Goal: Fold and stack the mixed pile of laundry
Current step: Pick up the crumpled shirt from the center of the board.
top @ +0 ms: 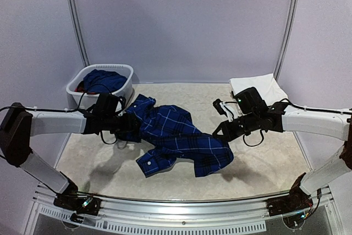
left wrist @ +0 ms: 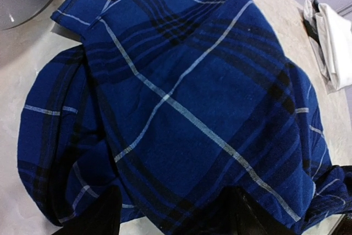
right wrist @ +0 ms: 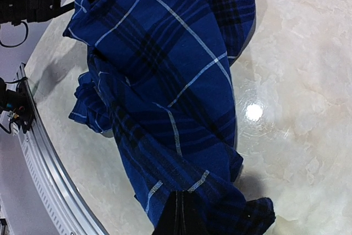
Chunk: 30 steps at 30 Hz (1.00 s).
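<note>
The right gripper (right wrist: pixel 179 213) is pinched tight on a bunched corner of the navy plaid shirt (right wrist: pixel 159 70). The cloth rises from that grip and hangs clear of the table (top: pixel 264 163), sloping left toward the other arm.

The left gripper (top: pixel 130 126) stands with its fingers (left wrist: pixel 102 216) well apart, and the shirt's left end lies between them. I cannot tell whether they press on it. The shirt spans the middle of the table between the two grippers, its buttoned cuff trailing near-left.

Bare tabletop lies near and right of the shirt, as far as the metal rail (top: pixel 181 205) on the near edge. At far left, just beyond the left wrist, an oval white basket (top: pixel 113 67) holds a solid blue piece (top: pixel 104 80) and a bit of red (top: pixel 81 87). At far right, just behind the right wrist, is a folded white garment (top: pixel 263 85).
</note>
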Each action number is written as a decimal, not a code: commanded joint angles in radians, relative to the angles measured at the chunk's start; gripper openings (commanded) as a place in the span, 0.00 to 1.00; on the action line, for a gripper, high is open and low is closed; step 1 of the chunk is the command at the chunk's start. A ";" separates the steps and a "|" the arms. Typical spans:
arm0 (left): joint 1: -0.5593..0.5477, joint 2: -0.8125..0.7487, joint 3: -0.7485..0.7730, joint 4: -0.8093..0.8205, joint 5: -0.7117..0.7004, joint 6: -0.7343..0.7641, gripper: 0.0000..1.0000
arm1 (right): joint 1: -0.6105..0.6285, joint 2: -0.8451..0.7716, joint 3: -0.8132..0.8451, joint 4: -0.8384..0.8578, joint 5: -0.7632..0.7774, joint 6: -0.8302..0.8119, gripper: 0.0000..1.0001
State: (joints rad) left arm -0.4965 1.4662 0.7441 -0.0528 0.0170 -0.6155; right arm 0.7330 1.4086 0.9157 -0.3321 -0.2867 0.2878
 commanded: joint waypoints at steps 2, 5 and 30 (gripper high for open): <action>0.014 -0.038 -0.045 0.117 0.037 -0.042 0.67 | 0.006 -0.019 -0.004 0.019 0.007 0.007 0.09; 0.013 -0.086 -0.066 0.123 0.018 -0.060 0.68 | 0.007 -0.026 -0.004 0.020 0.003 0.009 0.46; -0.015 -0.009 -0.092 0.172 -0.055 -0.152 0.78 | 0.027 0.052 0.019 0.051 -0.028 0.018 0.67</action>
State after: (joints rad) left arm -0.5041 1.5013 0.6685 0.1787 0.0574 -0.7723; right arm 0.7483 1.4452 0.9154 -0.2878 -0.3176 0.3088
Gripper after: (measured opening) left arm 0.772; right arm 0.670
